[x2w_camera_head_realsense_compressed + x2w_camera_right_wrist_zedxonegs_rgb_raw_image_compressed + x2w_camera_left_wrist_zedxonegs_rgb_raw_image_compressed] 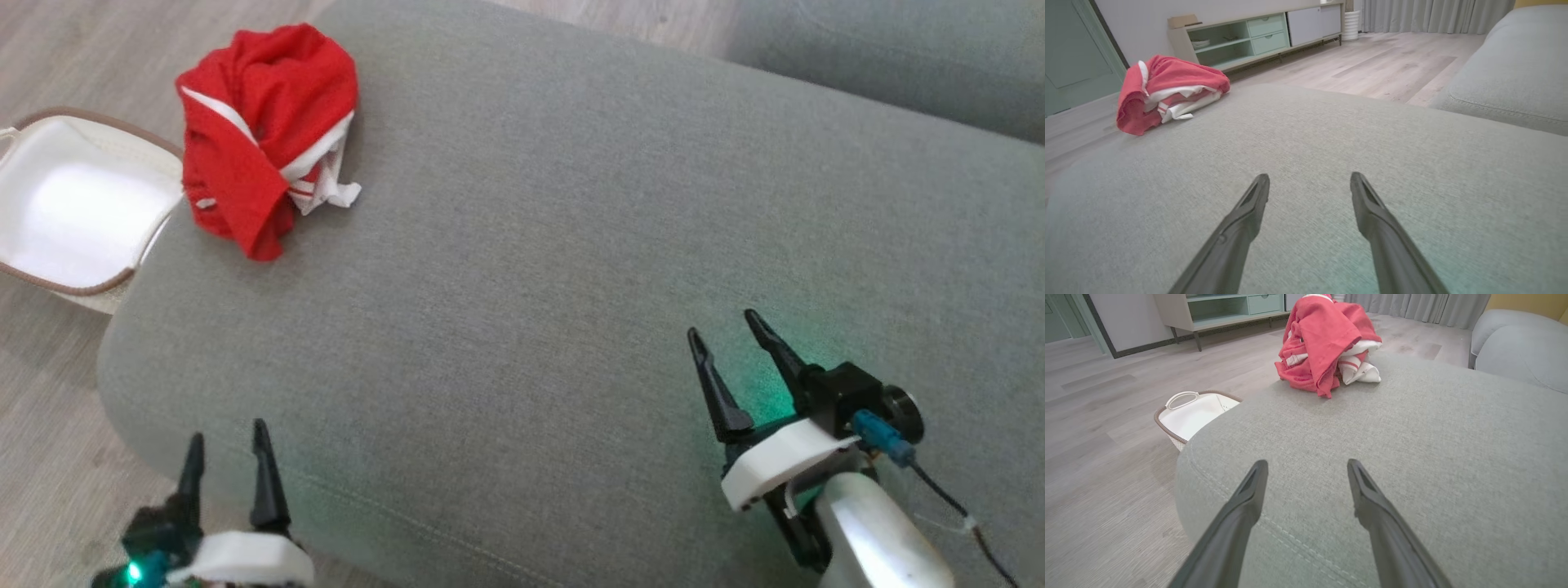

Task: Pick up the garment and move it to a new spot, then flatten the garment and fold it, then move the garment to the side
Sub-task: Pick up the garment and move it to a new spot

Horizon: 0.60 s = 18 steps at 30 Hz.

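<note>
A crumpled red garment (261, 139) with white trim lies bunched in a heap on a broad grey seat cushion (571, 204), at the cushion's far left corner in the head view. One red fold hangs toward the cushion's left edge, and a white strip trails out of the heap onto the grey fabric. The left wrist view shows the garment (1327, 343) standing up as a mound at the far end of the cushion (1433, 457). In the right wrist view the garment (1167, 90) sits lower and flatter, near the far left rim of the cushion (1331, 134).

The left gripper (228, 433) hangs at the cushion's near left corner, over the stitched seam, well apart from the garment. Its jaws stand apart and hold nothing, and the left wrist view shows bare grey fabric between the fingers of the left gripper (1307, 463). The right gripper (722, 324) is over the cushion's near right part, with a green glow on the fabric beside it. Its jaws are likewise spread and empty, as the right wrist view of the right gripper (1309, 175) confirms.

A white basket (73, 204) with a brown rim stands on the wooden floor (49, 457) just beside the cushion's left edge, close to the garment. A second grey cushion (882, 57) lies beyond the cushion's far right side. A low sideboard (1257, 36) stands against the wall past the cushion's far end.
</note>
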Available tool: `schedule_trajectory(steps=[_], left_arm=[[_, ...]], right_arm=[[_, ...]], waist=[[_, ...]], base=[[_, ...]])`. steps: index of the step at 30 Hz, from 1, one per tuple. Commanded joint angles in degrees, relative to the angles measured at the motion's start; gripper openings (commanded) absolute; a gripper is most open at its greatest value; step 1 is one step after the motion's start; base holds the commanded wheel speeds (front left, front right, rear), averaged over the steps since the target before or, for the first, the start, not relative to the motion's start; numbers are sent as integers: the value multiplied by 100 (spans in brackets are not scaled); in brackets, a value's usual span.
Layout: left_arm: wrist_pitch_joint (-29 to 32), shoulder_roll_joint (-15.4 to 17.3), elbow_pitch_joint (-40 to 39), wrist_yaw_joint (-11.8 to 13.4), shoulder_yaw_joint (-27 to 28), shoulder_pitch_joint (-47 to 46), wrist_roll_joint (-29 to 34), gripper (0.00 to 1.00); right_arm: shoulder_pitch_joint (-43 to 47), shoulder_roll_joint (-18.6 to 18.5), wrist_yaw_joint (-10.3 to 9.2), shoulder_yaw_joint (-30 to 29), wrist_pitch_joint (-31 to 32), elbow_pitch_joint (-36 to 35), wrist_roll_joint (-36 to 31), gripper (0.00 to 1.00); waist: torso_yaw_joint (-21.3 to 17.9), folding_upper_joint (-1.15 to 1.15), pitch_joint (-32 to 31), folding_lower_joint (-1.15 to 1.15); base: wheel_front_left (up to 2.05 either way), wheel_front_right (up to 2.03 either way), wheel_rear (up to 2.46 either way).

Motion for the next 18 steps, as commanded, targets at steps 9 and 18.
schedule_trajectory(steps=[9,18], left_arm=[[-70,365,-430,-462,819,-1321,164,100],[-70,1119,514,-614,1044,-2936,-32,100]], right_arm=[[-371,-394,44,259,-68,-574,57,100],[-729,-715,44,378,-68,-1169,64,100]], waist=[[-431,0,680,0],[-742,0,1361,0]], base=[[0,0,0],[0,0,0]])
